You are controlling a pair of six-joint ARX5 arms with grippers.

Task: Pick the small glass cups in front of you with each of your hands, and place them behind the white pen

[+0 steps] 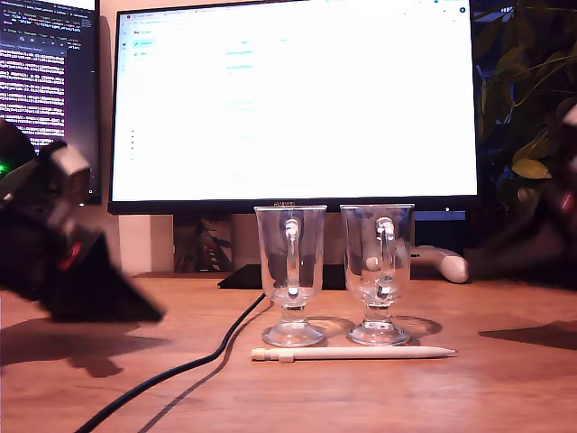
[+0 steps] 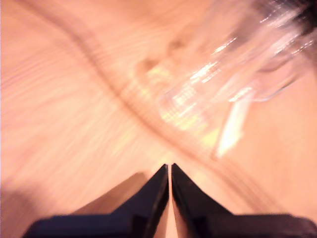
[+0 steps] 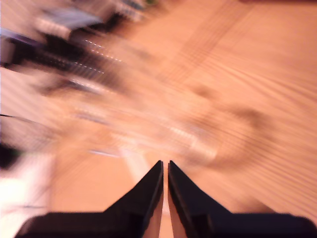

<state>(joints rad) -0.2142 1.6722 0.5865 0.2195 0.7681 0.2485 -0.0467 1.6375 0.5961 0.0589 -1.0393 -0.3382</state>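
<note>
Two clear stemmed glass cups (image 1: 290, 271) (image 1: 378, 271) stand upright side by side, handles facing the camera. The white pen (image 1: 353, 354) lies flat just before their feet, all well clear of any fingers.

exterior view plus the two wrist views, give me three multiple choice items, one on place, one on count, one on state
1. Where does the slim white pen lie relative to the clear glass stemmed cups?
A. on the camera side of their feet
B. behind them by the monitor
C. inside one cup

2. How many clear glass cups stand on the wooden table?
A. one
B. two
C. four

3. How do the jaws of my first gripper stand?
A. wide open
C. clamped on a cup
B. closed to a thin slit, holding nothing

Answers: 1 A, the pen lies before both feet. 2 B, one cup and another stand upright. 3 B, the black tips nearly meet.
</note>
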